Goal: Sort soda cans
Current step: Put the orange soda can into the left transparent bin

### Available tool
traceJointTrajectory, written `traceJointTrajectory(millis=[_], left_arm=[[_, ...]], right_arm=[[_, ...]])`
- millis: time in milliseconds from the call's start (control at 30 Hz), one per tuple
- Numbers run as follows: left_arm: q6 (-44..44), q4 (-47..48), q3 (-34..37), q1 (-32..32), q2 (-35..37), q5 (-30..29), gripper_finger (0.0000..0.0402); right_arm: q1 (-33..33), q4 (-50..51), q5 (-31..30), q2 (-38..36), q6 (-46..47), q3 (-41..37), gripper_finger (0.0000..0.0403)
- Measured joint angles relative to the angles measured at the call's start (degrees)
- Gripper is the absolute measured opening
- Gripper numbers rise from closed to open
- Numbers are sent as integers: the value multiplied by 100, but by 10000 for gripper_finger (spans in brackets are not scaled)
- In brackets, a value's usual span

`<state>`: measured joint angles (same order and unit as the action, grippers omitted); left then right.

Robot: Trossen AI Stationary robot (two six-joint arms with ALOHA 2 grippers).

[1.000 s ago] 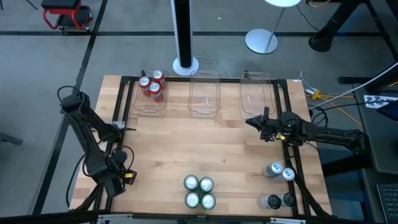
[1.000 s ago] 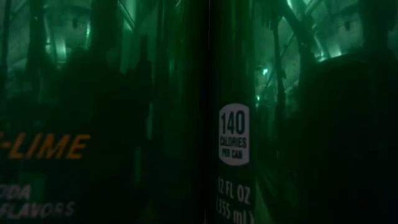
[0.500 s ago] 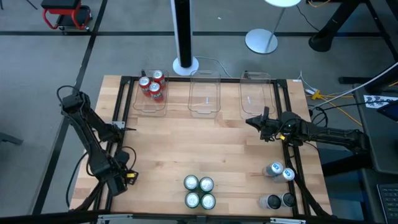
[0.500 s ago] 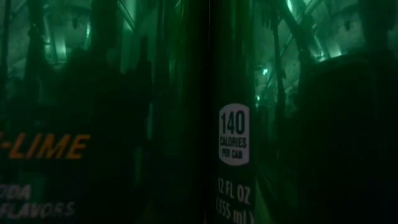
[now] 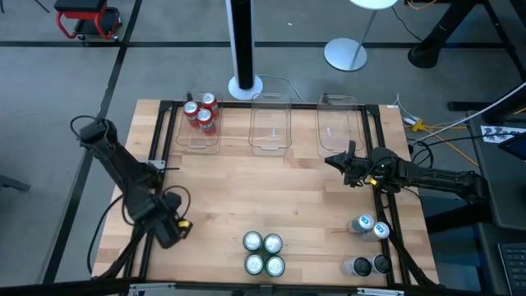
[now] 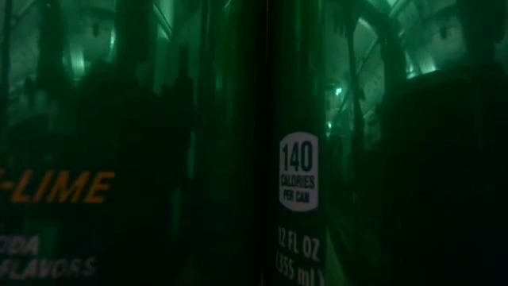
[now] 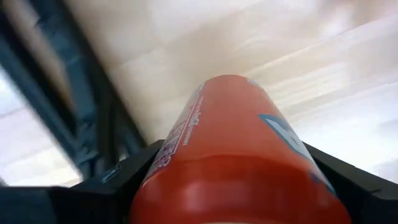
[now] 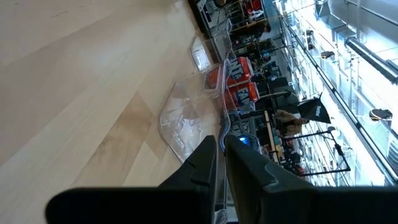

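From above, the left gripper (image 5: 168,230) is seen near the table's (image 5: 304,189) left edge toward the near corner, while three red cans (image 5: 200,113) stand in the far-left bin (image 5: 197,136), four green cans (image 5: 263,253) at the near edge, and the right gripper (image 5: 335,159), fingers pressed together on nothing, waits near the right edge. The low view is filled by a dark green can (image 6: 238,143) lettered "140 calories". In the left wrist view a red can (image 7: 233,155) with a pale label patch is clamped between the fingers (image 7: 124,180), projecting forward past them.
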<state>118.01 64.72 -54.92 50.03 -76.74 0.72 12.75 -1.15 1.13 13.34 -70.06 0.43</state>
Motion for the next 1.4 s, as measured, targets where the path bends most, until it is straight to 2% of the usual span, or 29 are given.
traceJointTrajectory(millis=[367,767,1033,1400], left_arm=[[-2973,-122,-44,-2088,416,-354,295],[-6141,219,-957,-4505,524,-639,295],[-7587,879,-1599,-6094,528,-859,295],[-8848,998,-1711,-8054,450,-908,295]], right_arm=[[0,-4,0,0,-4,-2,37],[1,0,-83,-1,-71,-1,37],[2,2,-144,0,-74,-2,37],[1,13,-151,2,-74,-2,37]])
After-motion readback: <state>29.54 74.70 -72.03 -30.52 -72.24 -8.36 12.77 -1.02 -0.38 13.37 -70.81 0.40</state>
